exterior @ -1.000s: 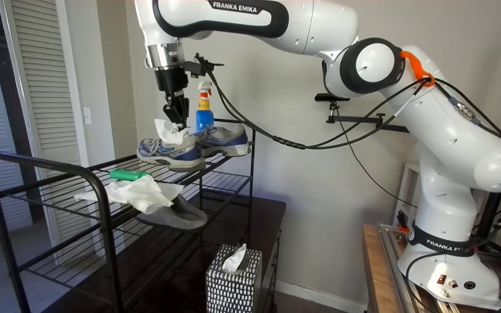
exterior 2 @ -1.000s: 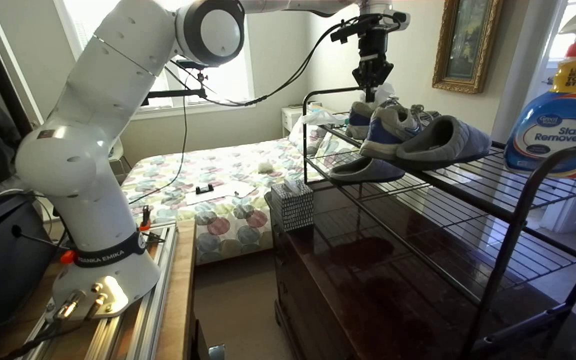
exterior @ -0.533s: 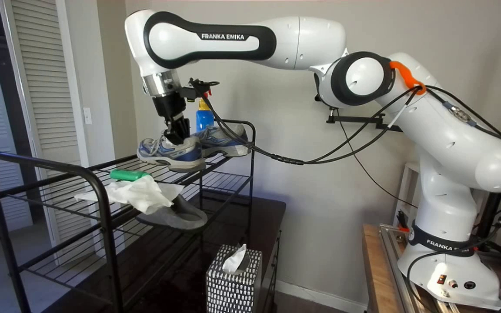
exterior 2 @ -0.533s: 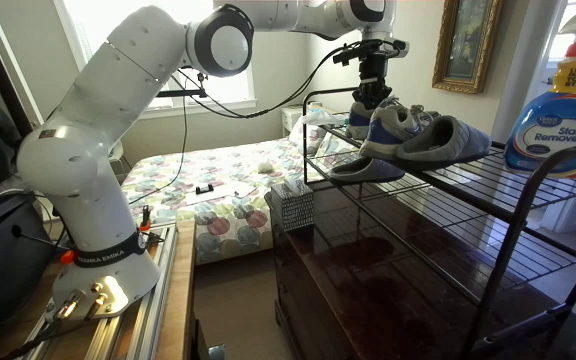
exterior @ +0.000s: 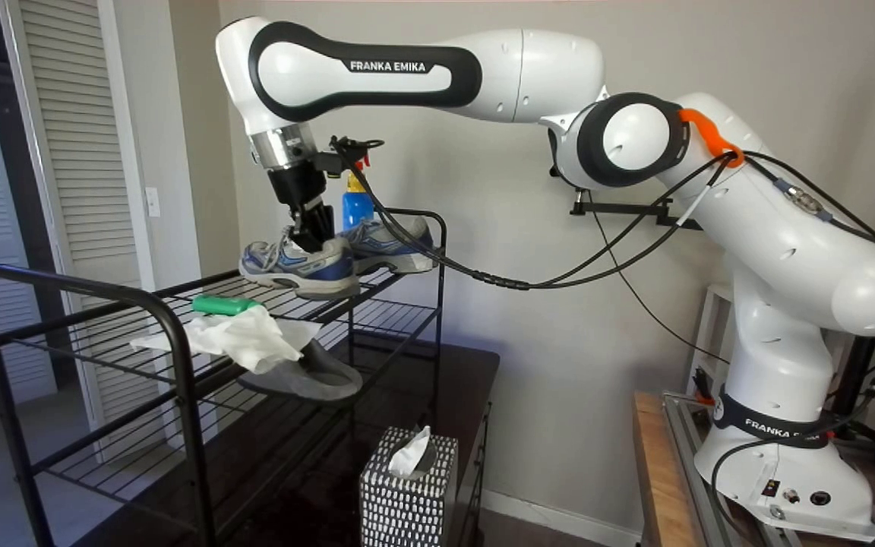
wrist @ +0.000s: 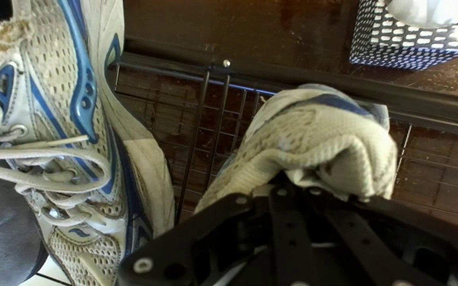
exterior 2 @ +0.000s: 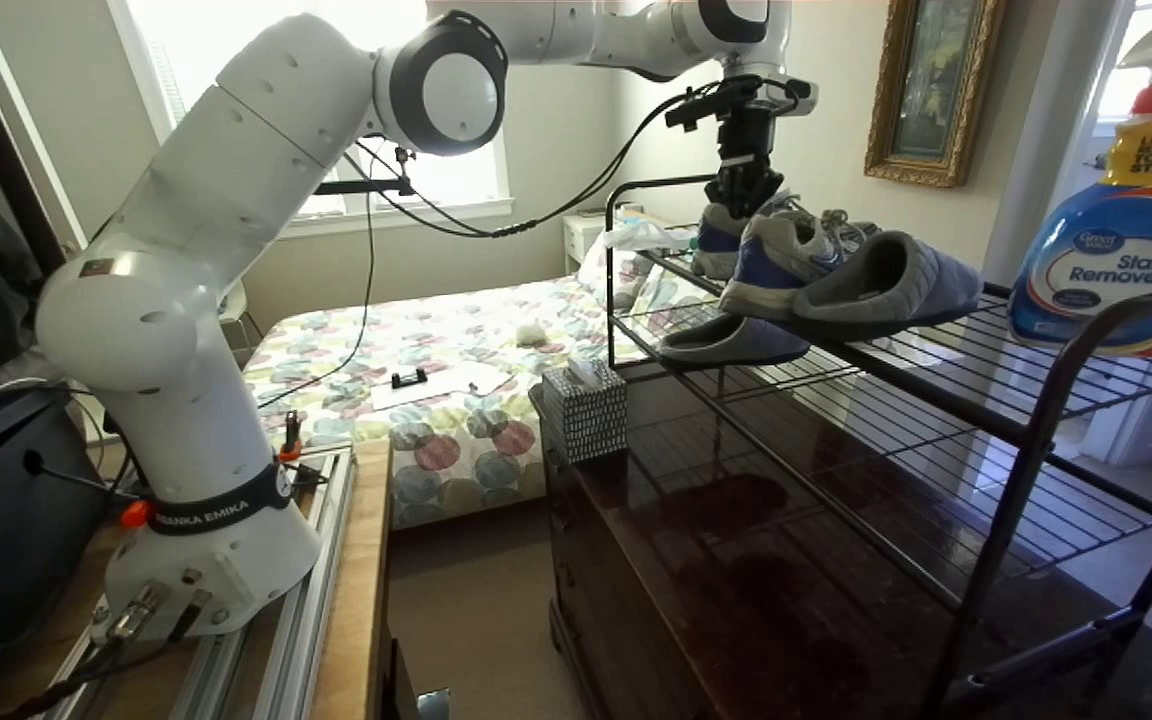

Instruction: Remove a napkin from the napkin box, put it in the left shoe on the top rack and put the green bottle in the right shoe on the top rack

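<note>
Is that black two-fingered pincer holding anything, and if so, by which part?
Can't tell: the pincer is shut, its tips hidden inside a low grey-and-blue mesh sneaker.

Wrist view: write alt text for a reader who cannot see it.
A black gripper reaches from the bottom edge into the opening of a grey-and-blue sneaker, its tips hidden inside. A matching laced sneaker runs along the left side, and a black-and-white tissue box, partly cut off, sits at top right.
</note>
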Robot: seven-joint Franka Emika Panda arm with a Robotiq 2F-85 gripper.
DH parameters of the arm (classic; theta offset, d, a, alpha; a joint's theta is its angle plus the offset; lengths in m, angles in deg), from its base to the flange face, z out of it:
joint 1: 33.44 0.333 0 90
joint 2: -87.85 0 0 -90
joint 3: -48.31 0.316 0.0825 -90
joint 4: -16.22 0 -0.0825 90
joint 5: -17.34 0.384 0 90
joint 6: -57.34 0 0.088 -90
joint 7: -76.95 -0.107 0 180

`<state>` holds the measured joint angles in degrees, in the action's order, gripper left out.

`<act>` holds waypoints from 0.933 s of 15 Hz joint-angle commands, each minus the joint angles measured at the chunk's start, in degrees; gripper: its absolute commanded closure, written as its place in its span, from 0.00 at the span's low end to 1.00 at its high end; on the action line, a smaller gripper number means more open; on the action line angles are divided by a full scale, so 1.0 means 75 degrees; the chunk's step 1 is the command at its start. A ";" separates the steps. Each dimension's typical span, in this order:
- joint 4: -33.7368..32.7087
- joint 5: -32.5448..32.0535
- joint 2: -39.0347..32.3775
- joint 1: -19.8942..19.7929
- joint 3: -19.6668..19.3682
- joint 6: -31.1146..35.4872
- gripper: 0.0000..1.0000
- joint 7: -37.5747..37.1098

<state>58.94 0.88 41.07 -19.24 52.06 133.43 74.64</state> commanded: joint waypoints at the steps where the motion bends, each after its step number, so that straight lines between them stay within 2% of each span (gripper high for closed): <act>1: -0.0356 0.0109 -0.0044 -0.0050 0.0036 -0.0324 0.73 0.0121; 7: -0.0563 0.0362 0.0221 -0.0255 0.0189 -0.0227 0.37 0.0263; 8: -0.0613 0.0400 0.0248 -0.0289 0.0216 -0.0210 0.39 0.0282; 10: -0.0705 0.0481 0.0264 -0.0353 0.0252 -0.0207 0.49 0.0280; 11: -0.0717 0.0514 0.0270 -0.0381 0.0278 -0.0247 0.74 0.0302; 12: -0.0716 0.0539 0.0273 -0.0400 0.0302 -0.0258 0.76 0.0338; 14: -0.0729 0.0557 0.0260 -0.0423 0.0341 -0.0263 0.89 0.0379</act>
<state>54.93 3.34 43.02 -21.77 53.68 133.13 76.41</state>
